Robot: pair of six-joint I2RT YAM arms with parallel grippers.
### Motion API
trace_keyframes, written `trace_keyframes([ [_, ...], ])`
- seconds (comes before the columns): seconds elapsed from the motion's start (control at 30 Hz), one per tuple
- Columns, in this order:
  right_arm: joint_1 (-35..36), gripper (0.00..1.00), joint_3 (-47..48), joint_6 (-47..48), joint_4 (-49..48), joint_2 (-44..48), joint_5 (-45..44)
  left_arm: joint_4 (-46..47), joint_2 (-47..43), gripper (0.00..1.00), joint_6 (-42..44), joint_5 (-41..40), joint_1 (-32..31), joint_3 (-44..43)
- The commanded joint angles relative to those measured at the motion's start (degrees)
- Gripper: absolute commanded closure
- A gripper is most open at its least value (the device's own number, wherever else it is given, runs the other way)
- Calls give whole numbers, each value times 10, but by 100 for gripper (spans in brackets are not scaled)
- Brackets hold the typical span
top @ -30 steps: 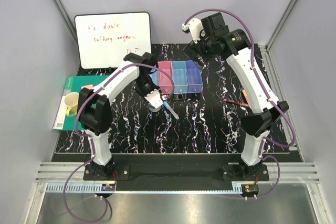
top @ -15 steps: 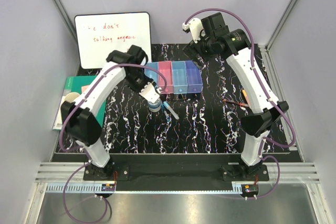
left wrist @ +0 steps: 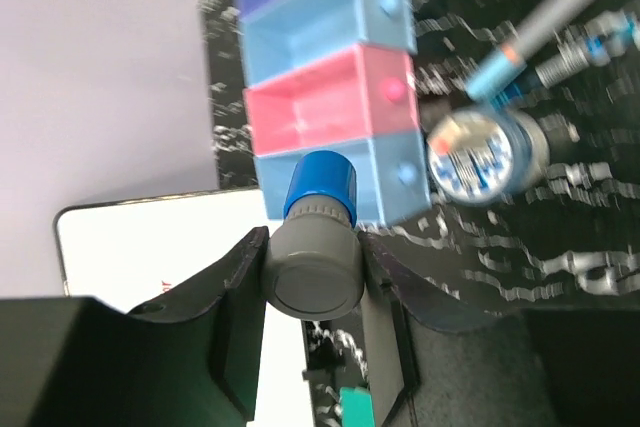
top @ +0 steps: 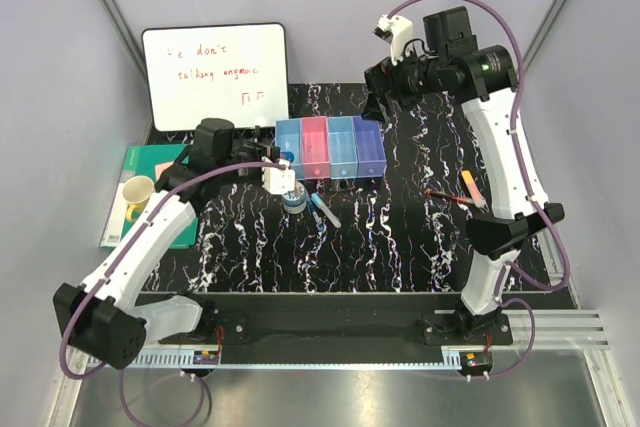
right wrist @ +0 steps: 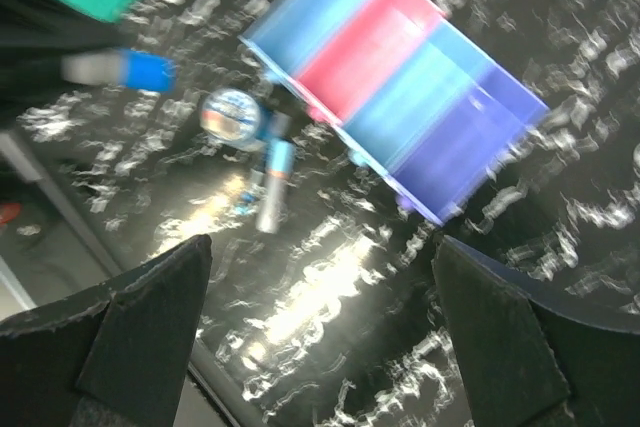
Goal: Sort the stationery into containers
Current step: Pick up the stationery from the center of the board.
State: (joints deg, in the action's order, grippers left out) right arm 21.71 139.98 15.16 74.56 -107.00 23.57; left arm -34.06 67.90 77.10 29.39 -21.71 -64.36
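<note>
My left gripper (left wrist: 313, 277) is shut on the short grey cylinder with a blue cap (left wrist: 315, 247), held just in front of the leftmost light blue bin (left wrist: 395, 182). The containers (top: 330, 147) form a row: light blue, pink (left wrist: 330, 112), light blue, purple-blue. A round tape roll (top: 295, 199) lies on the mat beside thin blue pens (top: 322, 209). An orange pen (top: 470, 187) and a small dark red-tipped piece (top: 445, 194) lie at the right. My right gripper (right wrist: 320, 347) hangs open high above the mat, behind the bins (right wrist: 400, 77), with nothing in it.
A whiteboard (top: 215, 75) leans at the back left. A green notebook (top: 150, 162) with a yellow mug (top: 135, 193) on it lies at the left edge of the black marbled mat (top: 400, 237).
My left arm has swung out to the left and lower, carrying the cylinder up-left from beside the tape roll towards the leftmost bin. My right arm has risen and shifted right.
</note>
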Motion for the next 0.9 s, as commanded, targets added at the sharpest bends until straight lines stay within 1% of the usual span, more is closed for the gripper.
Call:
trace_keyframes([
  [0.0,3,0,66,-7,25,-10,140,211,-44,100,-163,28,-23,17],
  [0.03,3,0,73,-6,27,-18,152,249,-50,100,-212,24,-26,16],
  [0.1,3,1,92,-5,34,-25,186,292,-56,100,-259,6,-37,13],
  [0.13,3,0,98,-6,36,-32,197,330,-59,100,-292,5,-39,13],
  [0.27,3,0,126,-6,48,-55,257,399,-66,100,-322,-2,-67,9],
  [0.4,0,0,167,14,72,-75,320,455,-78,100,-355,2,-78,18],
  [0.43,-1,0,175,20,84,-83,328,484,-82,100,-361,8,-79,33],
  [0.53,-11,0,189,20,95,-90,377,509,-101,100,-355,26,-88,60],
  [0.67,-16,0,193,7,96,-93,443,514,-115,100,-349,23,-109,76],
  [0.73,-17,2,194,0,96,-95,470,522,-114,100,-343,21,-113,85],
  [0.77,-16,4,193,-10,97,-95,505,530,-114,100,-342,19,-117,89],
  [0.8,-17,7,181,-13,97,-95,526,541,-113,100,-338,20,-118,94],
  [0.87,-17,9,160,-18,96,-97,567,555,-110,100,-332,22,-123,100],
])
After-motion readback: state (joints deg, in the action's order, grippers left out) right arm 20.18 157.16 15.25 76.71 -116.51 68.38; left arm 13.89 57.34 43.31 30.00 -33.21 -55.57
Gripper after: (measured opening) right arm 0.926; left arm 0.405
